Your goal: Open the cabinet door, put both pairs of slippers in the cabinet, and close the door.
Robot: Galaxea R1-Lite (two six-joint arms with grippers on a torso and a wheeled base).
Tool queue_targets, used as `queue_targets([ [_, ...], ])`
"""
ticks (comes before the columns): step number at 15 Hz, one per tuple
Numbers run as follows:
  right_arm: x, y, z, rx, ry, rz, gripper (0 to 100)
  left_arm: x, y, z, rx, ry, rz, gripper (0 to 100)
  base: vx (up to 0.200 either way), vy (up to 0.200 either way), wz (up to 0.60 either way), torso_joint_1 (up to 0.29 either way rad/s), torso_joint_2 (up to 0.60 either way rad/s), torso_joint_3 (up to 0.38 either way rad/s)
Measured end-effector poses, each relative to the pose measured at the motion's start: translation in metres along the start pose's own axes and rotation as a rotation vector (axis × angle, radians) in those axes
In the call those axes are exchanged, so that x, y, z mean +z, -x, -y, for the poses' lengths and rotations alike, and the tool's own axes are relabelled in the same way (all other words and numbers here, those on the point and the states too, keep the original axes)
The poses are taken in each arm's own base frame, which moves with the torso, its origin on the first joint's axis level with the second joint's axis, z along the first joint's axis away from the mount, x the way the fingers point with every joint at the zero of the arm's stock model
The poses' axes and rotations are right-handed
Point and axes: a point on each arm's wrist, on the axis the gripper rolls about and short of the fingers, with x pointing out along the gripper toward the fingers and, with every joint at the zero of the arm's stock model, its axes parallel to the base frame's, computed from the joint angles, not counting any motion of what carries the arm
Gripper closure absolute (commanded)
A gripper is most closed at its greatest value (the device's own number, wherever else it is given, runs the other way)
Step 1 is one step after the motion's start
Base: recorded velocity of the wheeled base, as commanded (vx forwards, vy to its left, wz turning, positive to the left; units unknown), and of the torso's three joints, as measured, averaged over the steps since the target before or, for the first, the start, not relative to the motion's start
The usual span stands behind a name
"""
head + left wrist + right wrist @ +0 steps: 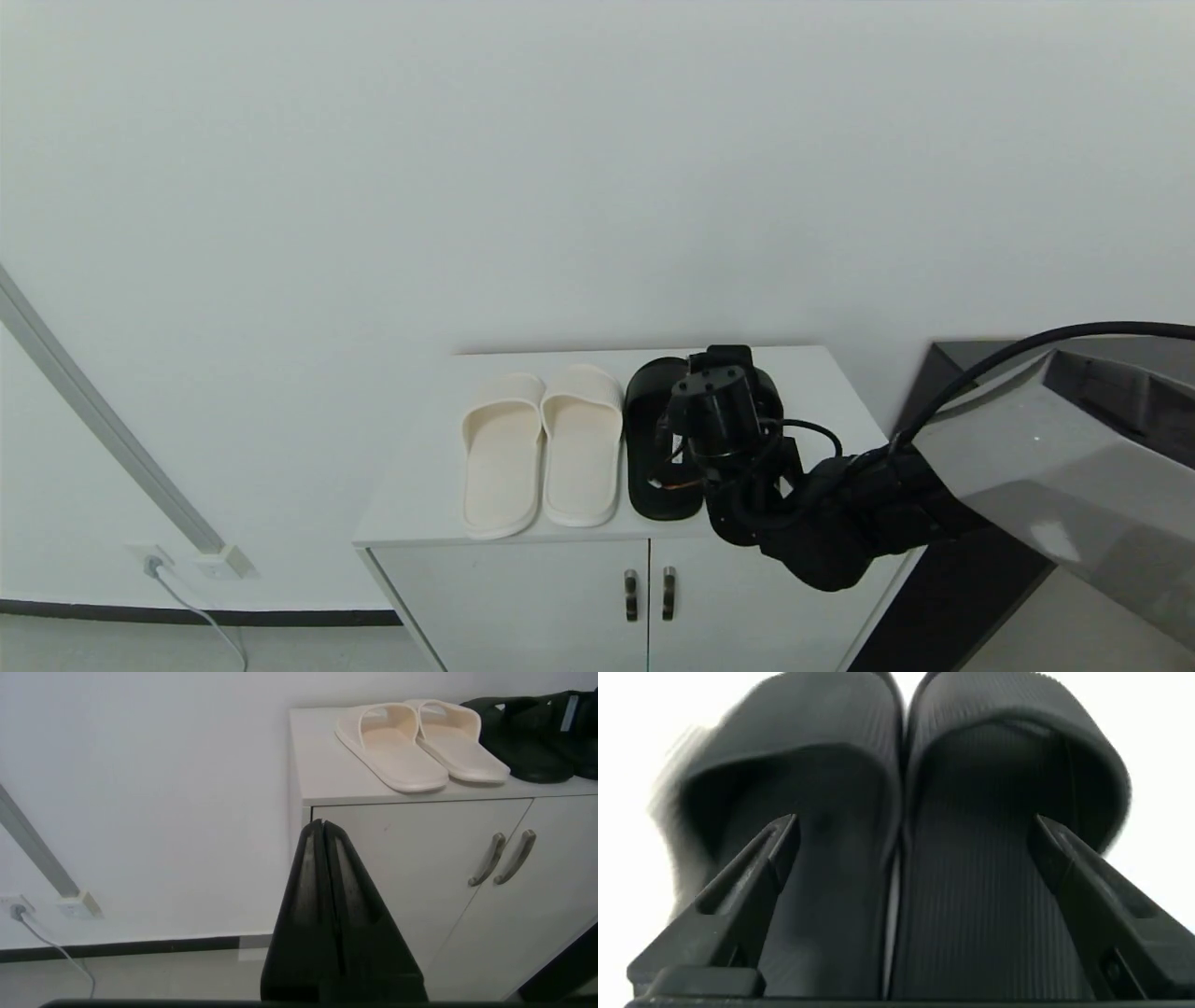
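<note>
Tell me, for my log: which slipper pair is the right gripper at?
The black pair, with the open right gripper straddling it; the white pair lies clear.

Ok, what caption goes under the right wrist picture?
Right gripper, fingers open, framing the black slippers.

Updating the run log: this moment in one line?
cabinet doors shut | white slippers on cabinet top | black slippers beside them | right gripper open astride them | left gripper shut
</note>
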Motion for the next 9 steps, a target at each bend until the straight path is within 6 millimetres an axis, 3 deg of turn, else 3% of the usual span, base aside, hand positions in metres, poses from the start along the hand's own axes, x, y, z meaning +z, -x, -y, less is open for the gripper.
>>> queue_targets([
  [7, 0.005, -0.055, -0.006, -0.056, 0.014, 0.061, 0, 0.0, 0.0, 0.0, 0.0, 0.001, 0.0, 100, 0.0, 0.0, 0.0, 0.0, 0.0, 0.0],
  [8, 0.004, -0.062, -0.006, -0.063, 0.012, 0.063, 100, 0.0, 0.0, 0.0, 0.0, 0.001, 0.0, 100, 0.0, 0.0, 0.0, 0.0, 0.0, 0.0],
  [9, 0.002, -0.065, -0.006, -0.067, 0.01, 0.065, 100, 0.0, 0.0, 0.0, 0.0, 0.001, 0.0, 100, 0.0, 0.0, 0.0, 0.0, 0.0, 0.0],
])
